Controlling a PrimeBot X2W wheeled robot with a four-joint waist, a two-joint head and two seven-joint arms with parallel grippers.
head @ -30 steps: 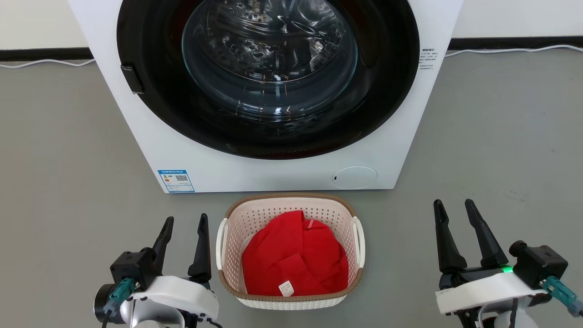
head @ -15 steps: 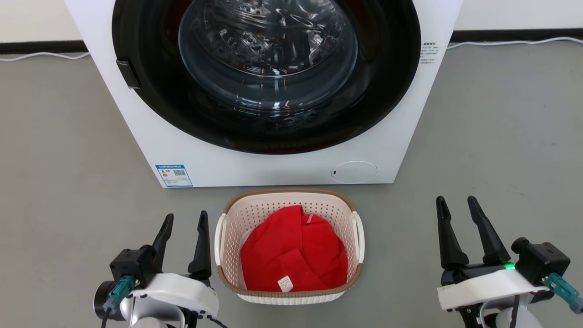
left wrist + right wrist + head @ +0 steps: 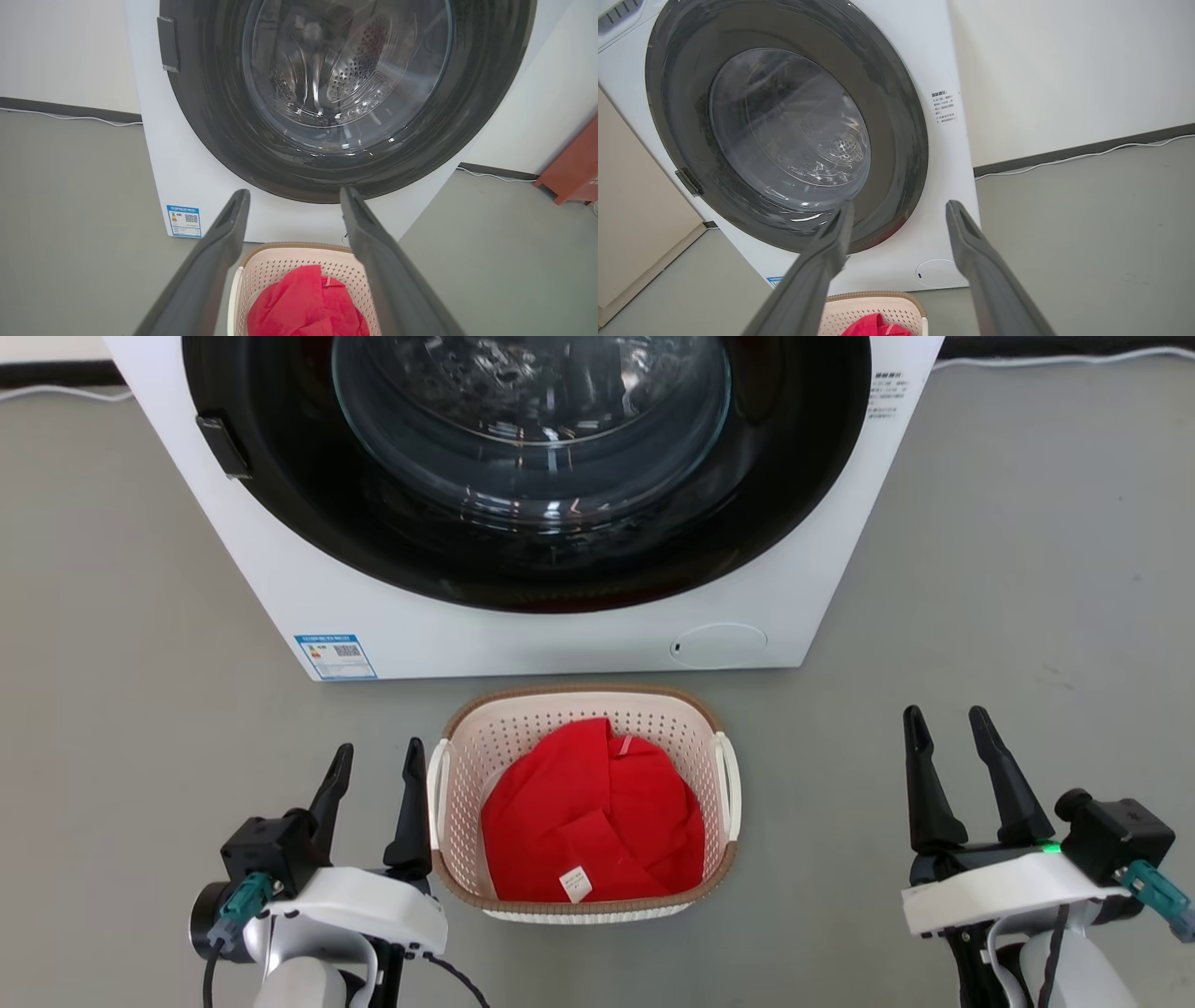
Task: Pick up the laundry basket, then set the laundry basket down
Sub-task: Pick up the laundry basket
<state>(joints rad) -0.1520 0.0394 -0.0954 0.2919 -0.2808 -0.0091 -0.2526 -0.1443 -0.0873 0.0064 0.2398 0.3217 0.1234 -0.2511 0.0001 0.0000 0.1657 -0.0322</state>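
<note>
Left gripper [image 3: 378,751] at lower left of the head view, two dark fingers parted and pointing up the frame, grasping nothing; inner finger just beside the white left handle [image 3: 435,786] of the laundry basket [image 3: 579,692], contact impossible to judge. Right gripper [image 3: 946,717] at lower right, fingers likewise parted and empty, well apart from the basket's right handle [image 3: 730,775], bare grey floor [image 3: 822,784] between them.

Laundry basket resting on the floor between the two grippers, nearer the left one, just in front of the washing machine [image 3: 523,639]. Cream perforated walls, brown woven-look rim, rounded corners. Inside, a crumpled red garment [image 3: 597,807] covering most of the bottom, with a small white tag [image 3: 573,884] near the edge closest to the robot.

Washing machine white, with a large round black-framed door and domed glass window [image 3: 532,420]; blue label [image 3: 335,656] at its lower left corner, round white cover [image 3: 718,644] at lower right. Thin white cable [image 3: 1074,357] along the floor behind.

From the left wrist view, parted fingers framing the machine's door, basket and red garment low between them, orange-red object [image 3: 572,172] at the right edge by the wall. From the right wrist view, parted fingers again, basket's far rim and a scrap of red at the bottom edge, left of centre; small block of printed text [image 3: 944,107] on the machine's front.
</note>
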